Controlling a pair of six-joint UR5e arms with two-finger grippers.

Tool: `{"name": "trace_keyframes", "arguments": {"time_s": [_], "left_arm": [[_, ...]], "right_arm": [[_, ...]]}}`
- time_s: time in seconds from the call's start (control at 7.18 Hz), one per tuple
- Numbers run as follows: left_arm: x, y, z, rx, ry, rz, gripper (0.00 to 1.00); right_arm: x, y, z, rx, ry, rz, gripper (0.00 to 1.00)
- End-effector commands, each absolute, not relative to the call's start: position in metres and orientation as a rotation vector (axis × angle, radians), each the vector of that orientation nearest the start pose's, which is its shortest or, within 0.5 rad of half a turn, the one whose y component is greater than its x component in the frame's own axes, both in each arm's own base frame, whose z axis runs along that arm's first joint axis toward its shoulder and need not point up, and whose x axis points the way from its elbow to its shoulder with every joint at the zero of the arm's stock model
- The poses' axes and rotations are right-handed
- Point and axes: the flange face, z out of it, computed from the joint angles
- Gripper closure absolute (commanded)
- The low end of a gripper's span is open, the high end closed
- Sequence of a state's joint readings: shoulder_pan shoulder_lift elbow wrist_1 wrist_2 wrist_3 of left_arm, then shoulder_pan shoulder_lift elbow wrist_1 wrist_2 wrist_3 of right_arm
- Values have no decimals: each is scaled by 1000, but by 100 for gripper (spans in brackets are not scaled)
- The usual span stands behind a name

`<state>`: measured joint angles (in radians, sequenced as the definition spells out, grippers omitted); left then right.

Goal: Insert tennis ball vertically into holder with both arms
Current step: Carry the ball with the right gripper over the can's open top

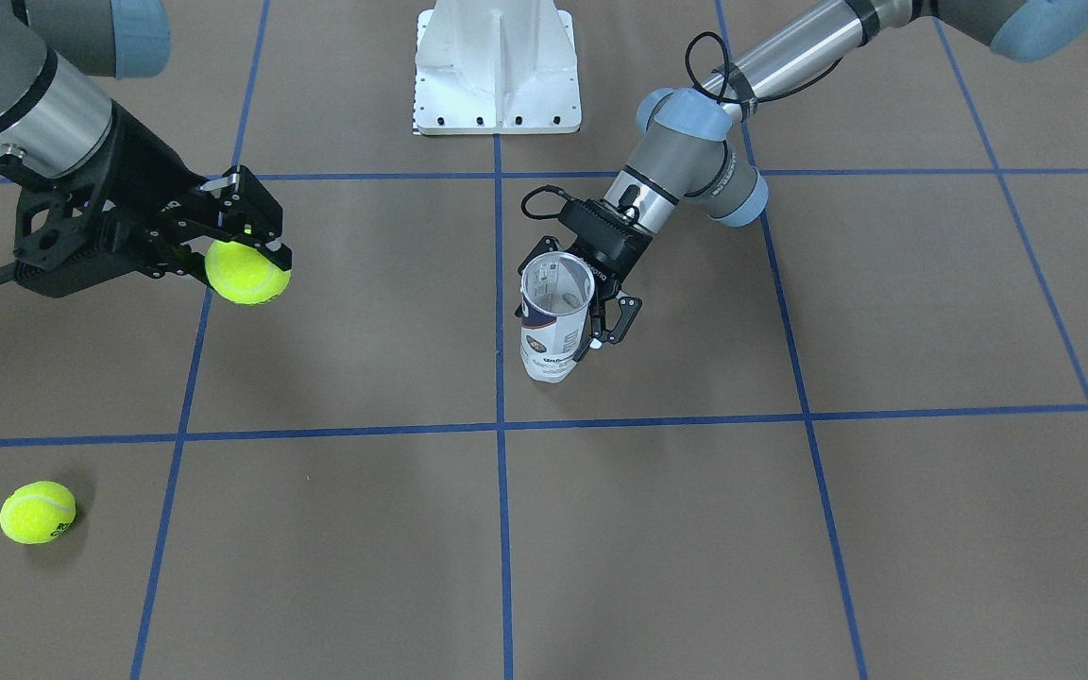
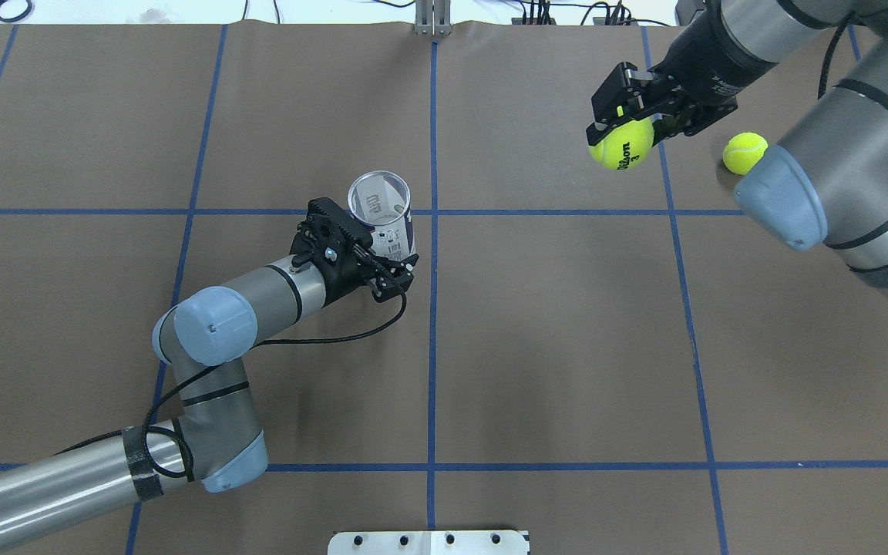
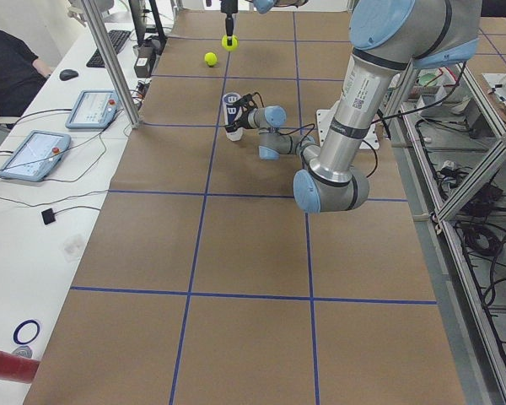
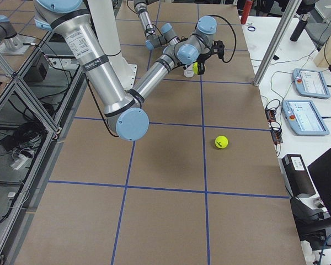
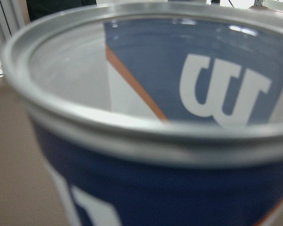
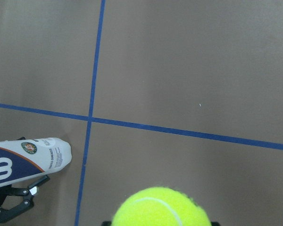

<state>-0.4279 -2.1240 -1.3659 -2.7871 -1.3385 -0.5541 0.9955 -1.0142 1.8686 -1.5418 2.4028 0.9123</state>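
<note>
right hand (image 1: pixel 240 253) around tennis ball (image 1: pixel 246 276)

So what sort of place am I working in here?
Most likely a robotics lab work cell: a paper-covered table marked with a blue tape grid, teach pendants on the side bench, and aluminium framing around it.
</note>
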Motion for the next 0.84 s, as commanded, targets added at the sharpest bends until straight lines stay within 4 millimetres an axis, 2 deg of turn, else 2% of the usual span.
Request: {"name": "trace_keyframes", "arguments": {"time_s": [0.0,0.14,0.56,0.7], "left_arm": [[566,-430,299,1169,1030,274,1],[566,-430,299,1167,1030,273,1],[566,-430,300,1167,1030,273,1],[566,-431,300,1168,1031,271,1]], "right_arm": [[-298,-525,173,72,-1141,-77,100],[-309,-523,163,82,-1140,-82,100],[-323,-516,124,77,-1176,-67,100],[-335,-510,115,85,-1175,-69,100]]}}
